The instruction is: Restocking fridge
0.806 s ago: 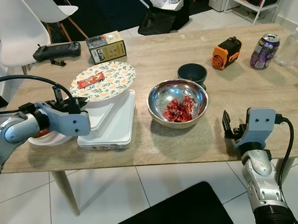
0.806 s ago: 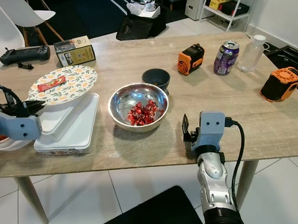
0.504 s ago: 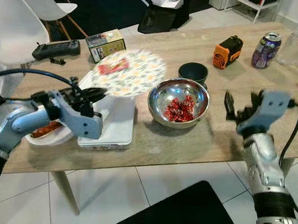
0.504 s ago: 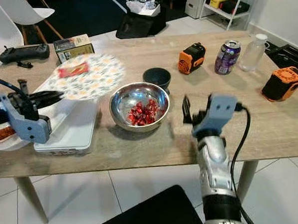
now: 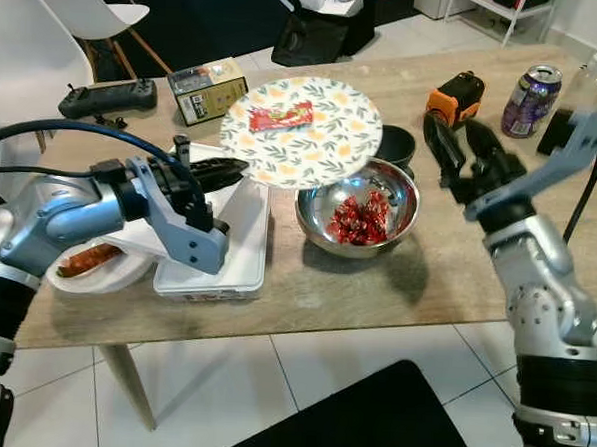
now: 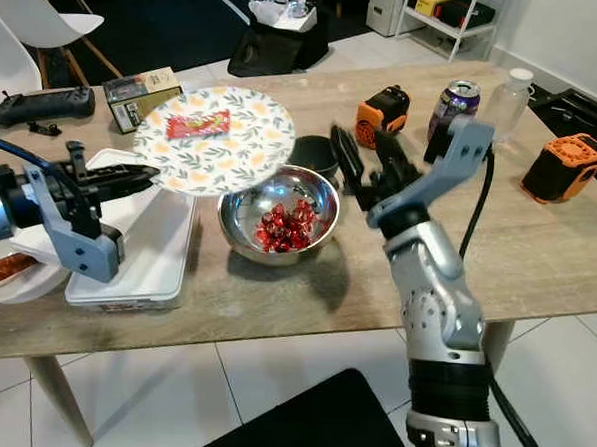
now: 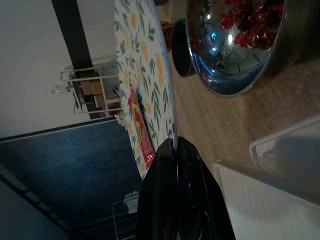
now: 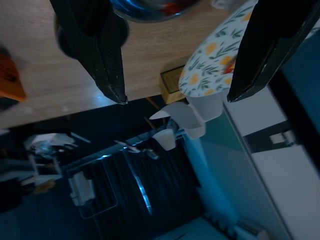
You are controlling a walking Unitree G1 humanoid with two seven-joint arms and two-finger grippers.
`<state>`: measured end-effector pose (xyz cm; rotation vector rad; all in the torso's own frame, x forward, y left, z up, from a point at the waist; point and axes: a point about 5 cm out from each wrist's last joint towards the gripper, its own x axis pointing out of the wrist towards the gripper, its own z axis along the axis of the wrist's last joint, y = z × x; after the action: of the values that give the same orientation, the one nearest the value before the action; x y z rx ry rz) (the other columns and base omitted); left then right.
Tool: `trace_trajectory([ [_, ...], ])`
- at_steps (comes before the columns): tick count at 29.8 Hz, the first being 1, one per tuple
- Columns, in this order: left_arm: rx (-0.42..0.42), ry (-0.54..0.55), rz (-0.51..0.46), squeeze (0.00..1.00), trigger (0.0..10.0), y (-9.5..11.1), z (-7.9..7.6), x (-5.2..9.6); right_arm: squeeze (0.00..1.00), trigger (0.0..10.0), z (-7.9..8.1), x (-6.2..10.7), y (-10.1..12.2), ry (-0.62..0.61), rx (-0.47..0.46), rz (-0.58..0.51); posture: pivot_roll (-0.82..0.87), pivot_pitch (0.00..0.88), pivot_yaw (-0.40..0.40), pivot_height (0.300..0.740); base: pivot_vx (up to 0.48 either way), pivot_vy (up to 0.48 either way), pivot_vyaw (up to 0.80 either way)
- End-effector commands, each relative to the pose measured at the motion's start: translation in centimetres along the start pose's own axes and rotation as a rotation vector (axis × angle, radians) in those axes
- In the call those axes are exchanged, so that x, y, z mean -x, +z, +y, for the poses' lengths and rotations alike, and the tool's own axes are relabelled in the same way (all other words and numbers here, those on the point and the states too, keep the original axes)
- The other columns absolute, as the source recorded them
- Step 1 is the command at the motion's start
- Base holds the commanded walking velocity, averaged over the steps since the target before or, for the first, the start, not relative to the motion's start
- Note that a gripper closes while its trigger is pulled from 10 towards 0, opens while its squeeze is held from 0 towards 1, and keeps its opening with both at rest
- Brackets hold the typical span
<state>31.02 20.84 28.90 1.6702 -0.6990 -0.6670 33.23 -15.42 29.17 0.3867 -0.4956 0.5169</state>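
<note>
A floral plate point(image 5: 301, 130) is held in the air by the left gripper point(image 5: 224, 173), whose two black fingers are pinched together on the plate's near rim, as is seen in the left wrist view where the rim point(image 7: 167, 100) runs straight out from the closed fingertips. A red snack packet point(image 5: 281, 115) lies on the plate, beyond the left gripper's tips. The plate is raised above the wooden table point(image 5: 396, 279), partly over a steel bowl point(image 5: 358, 205) of red wrapped sweets that stands just beyond and to the right of the left gripper. Below the left gripper a white tray point(image 5: 232, 250) rests on the table, and beside it, under the left arm, a white dish with a sausage point(image 5: 86, 260) is seen. The right gripper point(image 5: 460, 152) is lifted above the table to the right of the plate, its fingers spread wide and nothing between them. Beyond it stand an orange device point(image 5: 455, 97), a purple can point(image 5: 530, 100) and a clear bottle point(image 5: 591, 84).
</note>
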Motion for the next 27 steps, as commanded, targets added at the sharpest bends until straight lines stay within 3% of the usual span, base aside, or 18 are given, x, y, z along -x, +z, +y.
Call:
trace_trajectory([
  [1, -0.001, 0.03, -0.011, 0.0, 10.0, 0.2, 0.3, -0.4, 0.0, 10.0, 0.2, 0.2, 0.7, 0.032, -0.025, -0.008, 0.06, 0.156, 0.059, 0.737, 0.0, 0.0, 0.0],
  [5, -0.002, 0.044, -0.016, 0.0, 10.0, 0.2, 0.5, -0.6, 0.0, 10.0, 0.4, 0.3, 0.9, 0.056, -0.063, 0.009, 0.06, 0.156, 0.058, 0.737, 0.0, 0.0, 0.0],
  [8, -0.014, 0.061, -0.017, 0.0, 10.0, 0.1, 1.1, -0.9, 0.0, 10.0, 0.5, 0.5, -0.8, 0.043, -0.114, 0.092, 0.06, 0.153, 0.054, 0.737, 0.0, 0.0, 0.0],
  [9, -0.022, 0.07, -0.016, 0.0, 10.0, 0.0, 1.4, -1.0, 0.0, 10.0, 0.2, 0.7, -1.9, -0.009, -0.194, 0.125, 0.06, 0.153, 0.054, 0.737, 0.0, 0.0, 0.0],
  [10, -0.022, 0.07, -0.016, 0.0, 10.0, 0.0, 1.4, -1.0, 0.0, 10.0, 0.2, 0.7, -1.9, -0.009, -0.194, 0.125, 0.06, 0.153, 0.054, 0.737, 0.0, 0.0, 0.0],
  [11, -0.028, 0.075, -0.015, 0.0, 10.0, 0.0, 1.6, -1.0, 0.0, 10.0, 0.0, 0.9, -2.9, -0.055, -0.291, 0.141, 0.06, 0.151, 0.051, 0.737, 0.0, 0.0, 0.0],
  [12, -0.028, 0.075, -0.015, 0.0, 10.0, 0.0, 1.6, -1.0, 0.0, 10.0, 0.0, 0.9, -2.9, -0.055, -0.291, 0.141, 0.06, 0.151, 0.051, 0.737, 0.0, 0.0, 0.0],
  [13, -0.032, 0.081, -0.014, 0.0, 10.0, -0.1, 1.8, -1.0, 0.0, 10.0, -0.1, 1.0, -3.6, -0.099, -0.397, 0.149, 0.06, 0.151, 0.051, 0.737, 0.0, 0.0, 0.0],
  [14, -0.032, 0.081, -0.014, 0.0, 10.0, -0.1, 1.8, -1.0, 0.0, 10.0, -0.1, 1.0, -3.6, -0.099, -0.397, 0.149, 0.06, 0.151, 0.051, 0.737, 0.0, 0.0, 0.0],
  [15, -0.033, 0.088, -0.016, 0.0, 10.0, 0.0, 2.0, -1.1, 0.0, 10.0, 0.1, 1.1, -4.3, -0.115, -0.505, 0.157, 0.06, 0.152, 0.05, 0.737, 0.0, 0.0, 0.0],
  [16, -0.033, 0.088, -0.016, 0.0, 10.0, 0.0, 2.0, -1.1, 0.0, 10.0, 0.1, 1.1, -4.3, -0.115, -0.505, 0.157, 0.06, 0.152, 0.05, 0.737, 0.0, 0.0, 0.0],
  [19, -0.027, 0.09, -0.024, 0.0, 10.0, 0.1, 1.9, -1.4, 0.0, 10.0, 1.4, 0.9, -5.3, -0.124, -0.707, 0.151, 0.06, 0.152, 0.05, 0.737, 0.0, 0.0, 0.0],
  [27, -0.013, 0.077, -0.02, 0.0, 10.0, 0.0, 1.3, -1.5, 0.0, 10.0, 2.2, 0.1, -4.0, -0.054, -0.789, 0.089, 0.06, 0.152, 0.047, 0.737, 0.0, 0.0, 0.0],
])
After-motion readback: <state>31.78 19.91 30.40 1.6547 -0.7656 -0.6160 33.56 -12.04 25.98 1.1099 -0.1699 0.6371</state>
